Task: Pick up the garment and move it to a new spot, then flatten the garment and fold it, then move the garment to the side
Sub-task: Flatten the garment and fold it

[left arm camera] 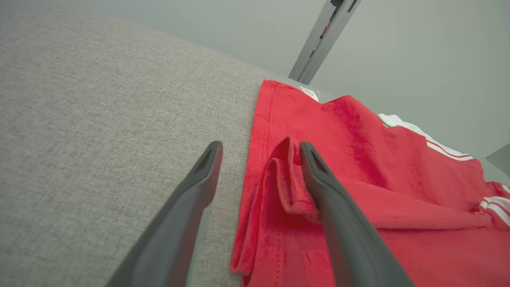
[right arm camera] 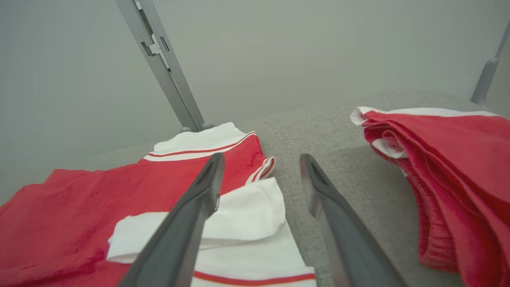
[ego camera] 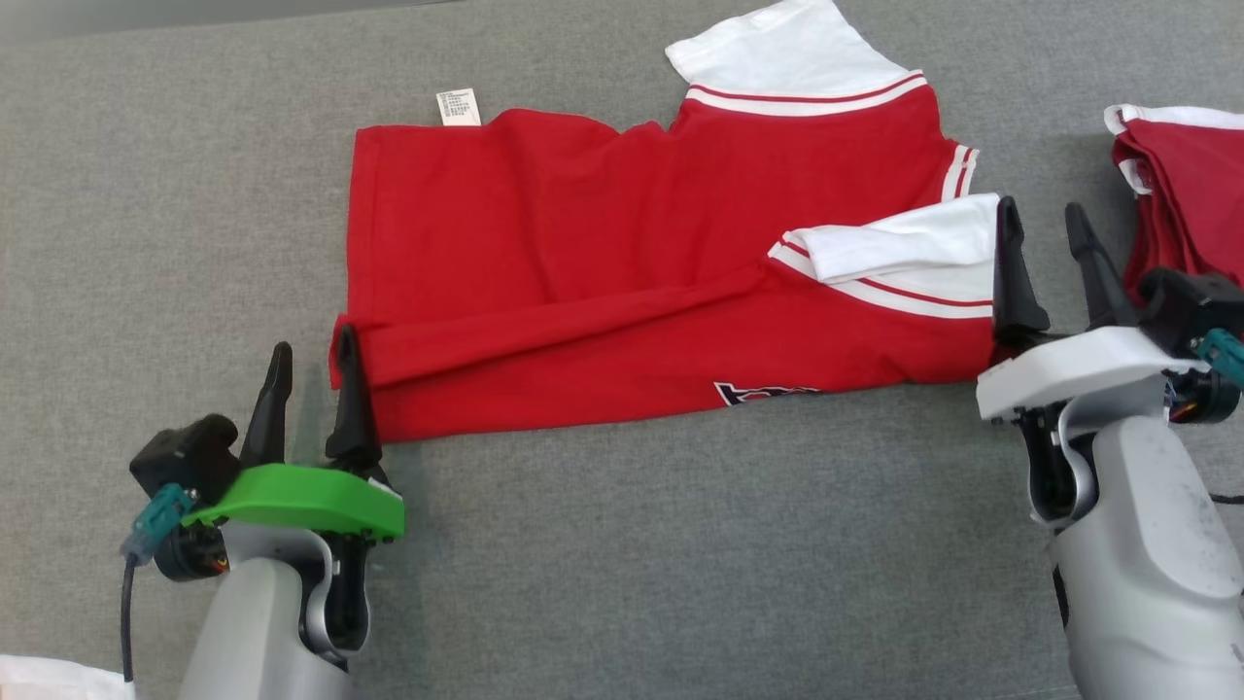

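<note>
The red shirt (ego camera: 583, 262) lay on the gray surface (ego camera: 680, 544), its near side folded over. The left tool (ego camera: 314, 338) was spread wide at the shirt's corner, grasping nothing. The right tool (ego camera: 1041, 204) was spread wide too, by the white sleeve (ego camera: 904, 248).

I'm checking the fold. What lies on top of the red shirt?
On the red shirt: its folded-over near strip and a white sleeve. The cloth beneath them is covered.
</note>
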`<state>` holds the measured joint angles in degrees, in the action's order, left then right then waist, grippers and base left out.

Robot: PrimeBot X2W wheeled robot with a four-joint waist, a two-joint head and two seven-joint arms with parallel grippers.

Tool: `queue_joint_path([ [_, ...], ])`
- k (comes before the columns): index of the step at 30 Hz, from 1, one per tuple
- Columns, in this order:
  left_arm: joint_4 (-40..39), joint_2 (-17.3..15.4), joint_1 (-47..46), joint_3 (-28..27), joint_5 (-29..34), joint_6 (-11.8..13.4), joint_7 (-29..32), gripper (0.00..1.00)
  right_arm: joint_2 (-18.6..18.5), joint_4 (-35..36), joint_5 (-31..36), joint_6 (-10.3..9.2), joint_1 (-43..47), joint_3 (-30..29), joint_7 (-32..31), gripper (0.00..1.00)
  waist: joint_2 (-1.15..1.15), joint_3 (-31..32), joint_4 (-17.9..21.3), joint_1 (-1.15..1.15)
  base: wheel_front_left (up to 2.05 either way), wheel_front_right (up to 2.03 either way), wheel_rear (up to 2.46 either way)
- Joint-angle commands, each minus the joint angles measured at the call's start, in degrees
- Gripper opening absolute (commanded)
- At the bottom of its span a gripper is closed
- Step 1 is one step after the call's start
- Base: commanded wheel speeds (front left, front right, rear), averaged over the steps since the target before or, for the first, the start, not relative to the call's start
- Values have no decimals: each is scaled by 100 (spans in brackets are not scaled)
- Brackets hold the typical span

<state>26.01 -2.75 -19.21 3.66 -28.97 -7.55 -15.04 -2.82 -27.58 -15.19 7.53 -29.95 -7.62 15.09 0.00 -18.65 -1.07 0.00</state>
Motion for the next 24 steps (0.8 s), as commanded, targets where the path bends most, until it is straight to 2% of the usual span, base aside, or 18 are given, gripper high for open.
queue_joint_path([
  [1, -30, -33, 160, -22, 105, 13, -18, 100, -22, 82, 139, -9, 202, -30, 8, 100, 0, -2, 5, 0, 0, 0, 0],
  [4, -30, -34, 339, 29, 262, 13, -18, 100, -21, 364, 543, -9, 498, -34, 8, 100, 0, -1, 18, 0, 0, 0, 0],
  [9, -27, -33, 521, 69, 466, 13, -18, 100, -21, 559, 779, -9, 894, -108, 8, 100, 0, -19, 45, 0, 0, 0, 0],
  [24, 307, -33, 506, 234, 866, 13, -6, 100, -21, 44, 1142, -9, 929, -51, 8, 100, 0, -84, 72, 0, 0, 0, 0],
])
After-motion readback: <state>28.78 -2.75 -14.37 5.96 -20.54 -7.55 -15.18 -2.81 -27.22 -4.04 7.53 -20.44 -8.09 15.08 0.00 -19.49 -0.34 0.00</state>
